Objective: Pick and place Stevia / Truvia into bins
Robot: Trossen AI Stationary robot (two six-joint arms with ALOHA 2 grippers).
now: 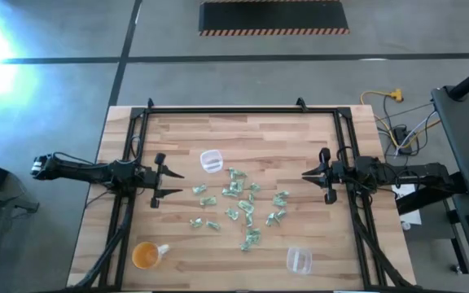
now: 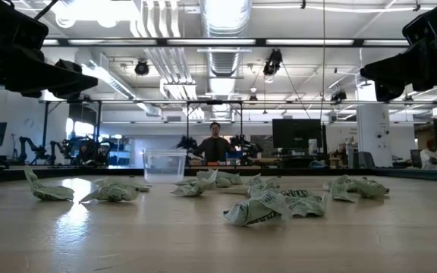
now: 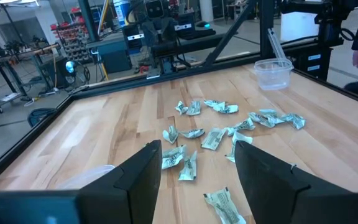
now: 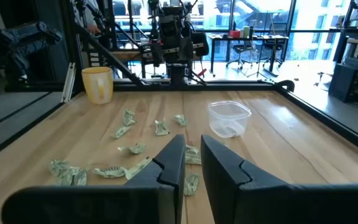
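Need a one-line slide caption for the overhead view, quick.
Both hands, left open and right nearly closed, wait beside scattered packets between two clear cups.

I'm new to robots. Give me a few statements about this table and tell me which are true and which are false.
1. The green packets lie scattered on the table. True.
2. The left hand is holding a packet. False: it is open and holds nothing.
3. There are two clear cups. True.
4. The orange cup sits in the middle of the packets. False: it stands apart, near a table corner.
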